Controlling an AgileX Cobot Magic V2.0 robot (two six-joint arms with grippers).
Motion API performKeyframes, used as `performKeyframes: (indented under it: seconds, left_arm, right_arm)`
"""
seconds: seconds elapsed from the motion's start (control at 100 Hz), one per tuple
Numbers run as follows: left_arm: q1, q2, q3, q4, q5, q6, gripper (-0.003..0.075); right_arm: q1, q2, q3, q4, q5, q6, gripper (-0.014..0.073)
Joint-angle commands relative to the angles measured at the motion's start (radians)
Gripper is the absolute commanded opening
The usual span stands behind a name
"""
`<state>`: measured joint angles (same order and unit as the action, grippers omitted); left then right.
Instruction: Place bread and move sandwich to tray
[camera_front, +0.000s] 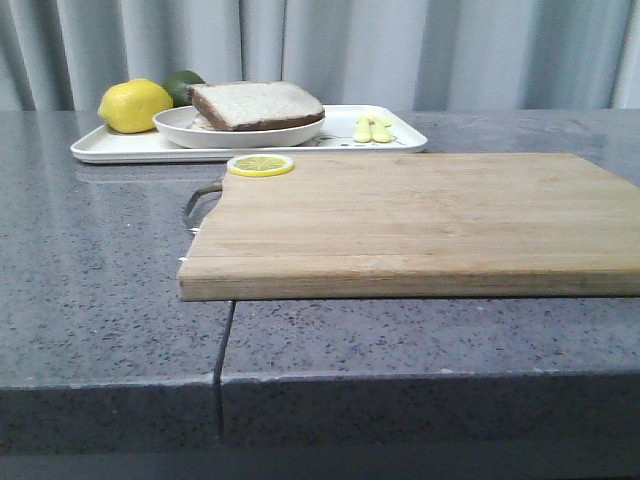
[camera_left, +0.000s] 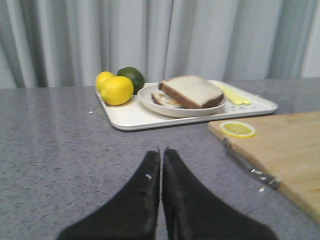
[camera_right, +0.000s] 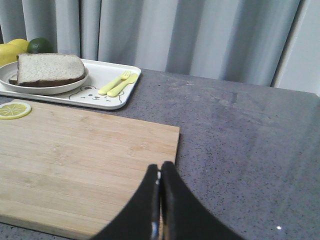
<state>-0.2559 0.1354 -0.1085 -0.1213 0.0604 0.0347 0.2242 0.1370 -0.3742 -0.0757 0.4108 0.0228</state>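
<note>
A wooden cutting board (camera_front: 420, 222) is lying across the middle of the grey stone table (camera_front: 90, 290), with a lemon slice (camera_front: 260, 165) sitting at its far left corner and a dark metal handle sticking out of its left edge. Behind the board, the white tray (camera_front: 110, 148) is resting near the curtain, and the round plate (camera_front: 240, 131) is standing on it. The bread (camera_front: 256, 103) is lying on top of the sandwich in that plate, its crust facing forward, with only a little of the layer beneath peeking out in the left wrist view. A whole lemon (camera_front: 135, 105) and a lime (camera_front: 184, 84) are crowding the tray's left end, while a small yellow fork and spoon (camera_front: 373, 129) are lying at its right end. The left gripper (camera_left: 161, 156) is hovering low over bare table, well short of the tray, its fingers pressed together on nothing. The right gripper (camera_right: 160, 172) is hanging over the board's near right part, likewise clenched and empty.
</note>
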Motion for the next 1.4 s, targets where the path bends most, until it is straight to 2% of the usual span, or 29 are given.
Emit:
performKeyframes:
  seconds: [0.0,0.2,0.56,1.39]
  left_arm:
    - [0.046,-0.013,0.01,0.095,-0.06,-0.045,-0.0019]
    - [0.149,-0.092,0.088,0.128,-0.015,-0.132,-0.0019]
    - [0.233,-0.174,0.126,0.148,0.042,-0.136,-0.0019]
    - [0.239,-0.174,0.126,0.151,0.042,-0.136,-0.0019]
  right_arm:
    - [-0.005,0.01,-0.024,-0.014,-0.081,-0.008,-0.0117]
    - [-0.005,0.01,-0.024,-0.014,-0.081,-0.008,-0.0117]
    - [-0.005,0.01,-0.024,-0.014,-0.081,-0.008,-0.0117]
    - [-0.005,0.01,-0.024,-0.014,-0.081,-0.008,-0.0117]
